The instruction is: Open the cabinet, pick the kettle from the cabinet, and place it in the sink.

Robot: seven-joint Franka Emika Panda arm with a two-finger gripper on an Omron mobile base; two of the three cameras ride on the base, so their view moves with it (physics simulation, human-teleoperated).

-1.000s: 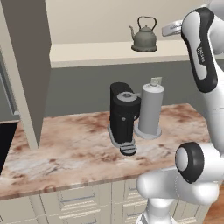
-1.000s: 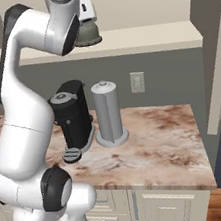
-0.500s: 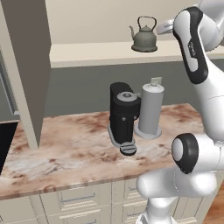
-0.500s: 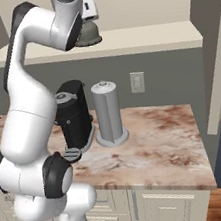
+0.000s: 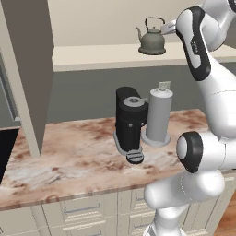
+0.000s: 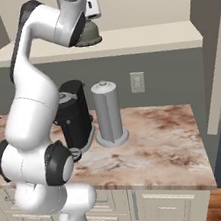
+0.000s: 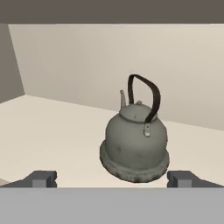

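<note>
On the open cabinet (image 5: 27, 78) shelf we see the kettle (image 7: 135, 144) standing upright, just ahead of our gripper (image 7: 111, 178), whose fingers (image 7: 41, 178) are spread wide, holding nothing.

Kettle on open cabinet shelf, gripper level with it, counter items below.

The kettle (image 5: 152, 40) stands upright on the cabinet (image 5: 115, 57) shelf, spout to the left in the left base view, back wall behind it. The gripper (image 7: 112, 179) is just in front of the kettle in the hand view, fingertips (image 7: 43, 178) spread to either side, not touching; gap probably small, hard to judge. An open cabinet door (image 5: 28, 73) hangs at the left. Below the shelf on the counter (image 5: 73, 161), the coffee machine (image 5: 130, 122) sits left of the paper towel roll (image 5: 158, 115), nearly touching. A wall outlet (image 6: 137, 82) is behind and to the right of the roll in the right base view. Drawers (image 5: 83, 212) lie under the counter edge.
</note>
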